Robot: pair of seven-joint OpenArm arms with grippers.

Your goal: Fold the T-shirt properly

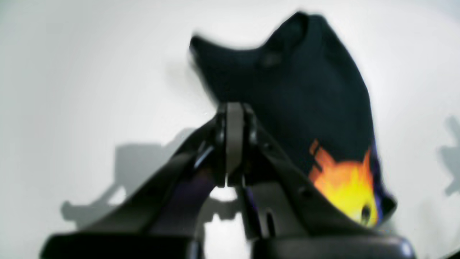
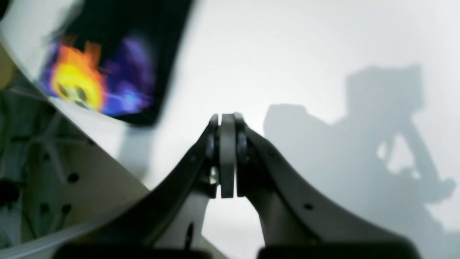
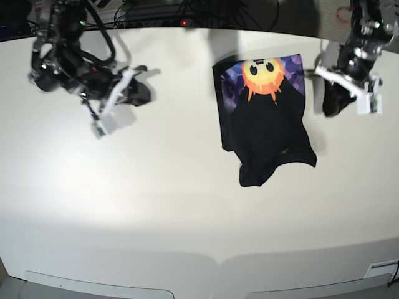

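The black T-shirt (image 3: 269,134) lies folded into a narrow bundle on the white table (image 3: 174,187), right of centre. Its orange-yellow sun face on the purple patch (image 3: 265,76) faces up at the far end. My left gripper (image 3: 328,109) hangs just right of the shirt, shut and empty. In the left wrist view this gripper (image 1: 234,111) is shut with the shirt (image 1: 305,90) beyond it. My right gripper (image 3: 144,93) is far left of the shirt, shut and empty. In the right wrist view it (image 2: 227,120) is shut, with the shirt (image 2: 118,61) at the upper left.
Cables and equipment (image 3: 156,12) run along the table's back edge. The table's edge with framework below it (image 2: 54,162) shows at the left of the right wrist view. The arms' shadows fall on the table.
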